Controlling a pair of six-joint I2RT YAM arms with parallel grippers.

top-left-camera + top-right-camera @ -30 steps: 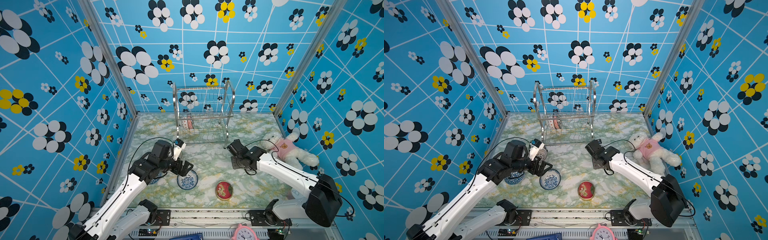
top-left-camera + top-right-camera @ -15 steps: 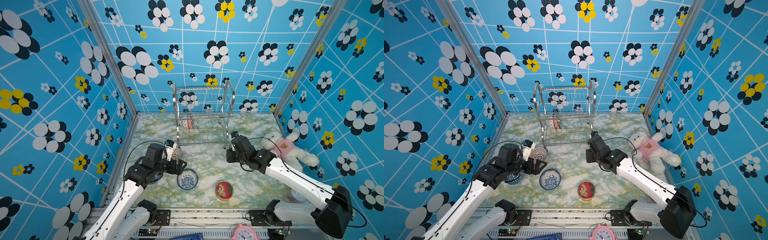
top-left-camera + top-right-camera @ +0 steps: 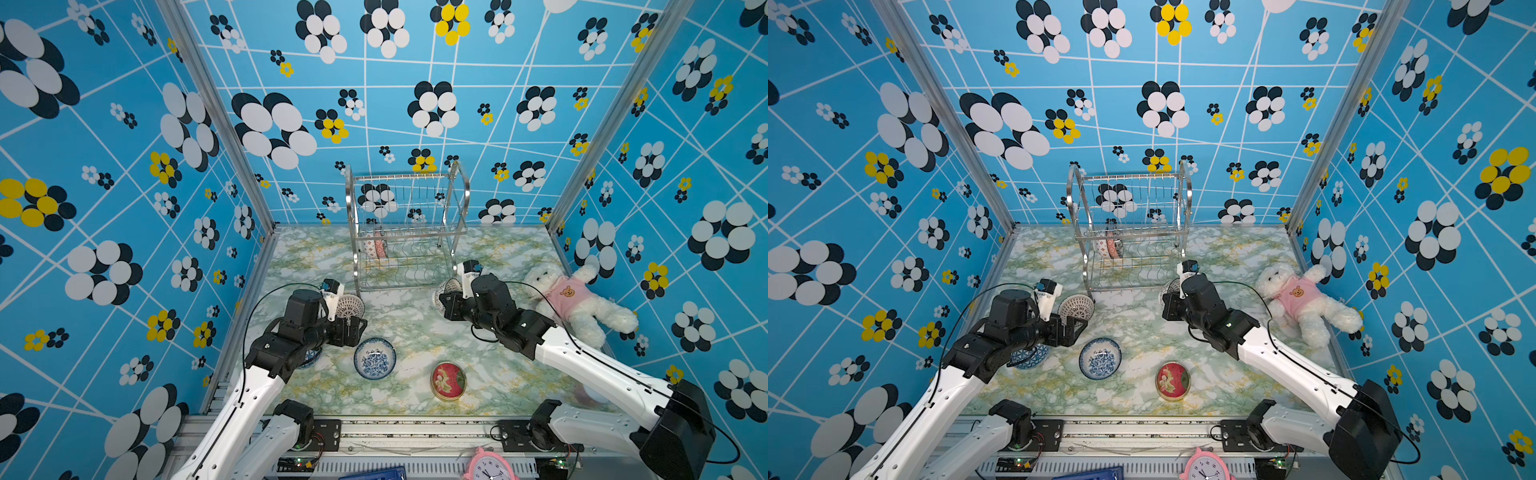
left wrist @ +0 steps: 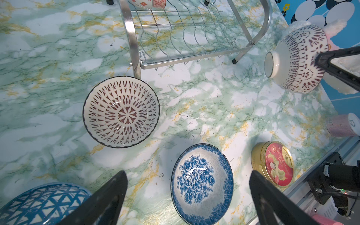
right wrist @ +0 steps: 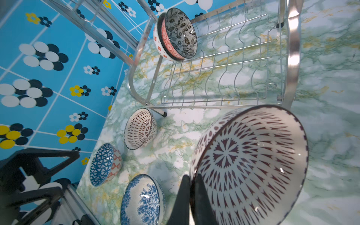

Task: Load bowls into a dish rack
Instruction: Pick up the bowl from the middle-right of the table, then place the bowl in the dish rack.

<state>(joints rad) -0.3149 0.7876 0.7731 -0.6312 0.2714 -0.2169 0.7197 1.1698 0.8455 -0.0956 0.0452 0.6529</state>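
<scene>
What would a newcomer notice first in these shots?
The loud blue flowered walls on all sides. Then the right gripper, shut on the rim of a patterned bowl, before the rack at the back, where two bowls stand at one end of the lower tier. The left gripper hangs open by a blue floral bowl; a white teddy lies by the right wall.

right gripper (image 5: pixel 191 188) pinching rim of maroon-patterned bowl (image 5: pixel 251 165), dish rack (image 5: pixel 224 78) beyond holding two bowls (image 5: pixel 176 35)
</scene>
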